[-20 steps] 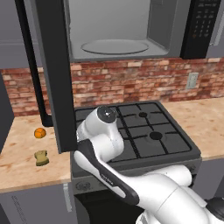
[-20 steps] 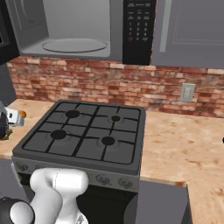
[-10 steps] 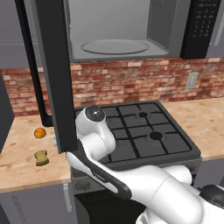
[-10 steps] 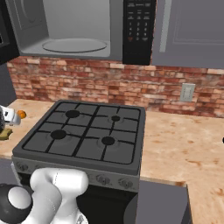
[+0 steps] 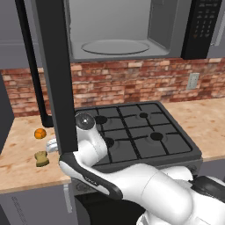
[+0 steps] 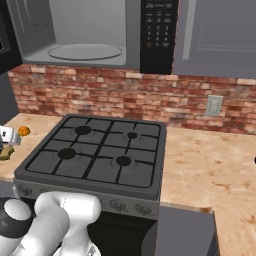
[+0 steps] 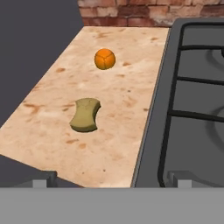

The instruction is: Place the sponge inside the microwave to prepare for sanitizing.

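Hovering over the surface (image 7: 118, 144) left of the stove (image 5: 136, 132), the tool (image 5: 52, 146) hangs near the sponge (image 7: 85, 114); whether its jaws are parted or closed cannot be told. Sponge lies flat on the surface, apart from the stove's left edge, untouched. Orange ball (image 7: 105, 59) sits beyond it, nearer the brick wall (image 5: 132, 83). Microwave (image 5: 118, 30) above the stove, door (image 5: 52, 74) swung open, turntable plate (image 6: 85, 51) bare.

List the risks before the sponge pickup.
The orange ball lies close beyond the sponge on the counter; a loose approach might nudge or grab it instead. The microwave door hangs open above that counter, so lifting the sponge could strike it.
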You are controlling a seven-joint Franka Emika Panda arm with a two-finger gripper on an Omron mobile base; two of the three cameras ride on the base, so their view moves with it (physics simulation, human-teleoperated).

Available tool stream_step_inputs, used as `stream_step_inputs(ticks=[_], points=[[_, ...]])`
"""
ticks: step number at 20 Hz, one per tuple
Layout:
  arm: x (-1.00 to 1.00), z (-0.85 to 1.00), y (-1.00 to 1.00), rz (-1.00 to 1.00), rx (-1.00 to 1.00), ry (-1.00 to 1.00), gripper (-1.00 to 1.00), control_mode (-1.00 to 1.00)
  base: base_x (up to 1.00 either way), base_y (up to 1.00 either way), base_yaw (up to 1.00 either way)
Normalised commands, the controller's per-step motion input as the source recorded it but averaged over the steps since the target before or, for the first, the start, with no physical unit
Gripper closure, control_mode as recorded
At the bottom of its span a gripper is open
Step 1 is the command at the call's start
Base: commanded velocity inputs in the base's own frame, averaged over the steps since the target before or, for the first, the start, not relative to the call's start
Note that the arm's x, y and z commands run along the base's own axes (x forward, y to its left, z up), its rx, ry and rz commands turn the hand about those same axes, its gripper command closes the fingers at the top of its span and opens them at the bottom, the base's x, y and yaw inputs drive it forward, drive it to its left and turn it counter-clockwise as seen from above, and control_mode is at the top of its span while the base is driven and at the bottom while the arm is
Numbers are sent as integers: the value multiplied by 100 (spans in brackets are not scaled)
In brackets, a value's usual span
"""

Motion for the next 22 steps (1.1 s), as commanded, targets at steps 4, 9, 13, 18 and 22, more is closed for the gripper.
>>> stream_step_inputs(ticks=[4,9,13,18,22], points=[[21,-1,18,0,0,0,-100,-100,0,0,0],[11,0,26,0,0,5,-100,-100,0,0,0],[0,-13,33,0,0,1,-100,-100,0,0,0],[9,-20,37,0,0,0,-100,-100,0,0,0],[9,-35,30,0,-2,0,-100,-100,0,0,0]])
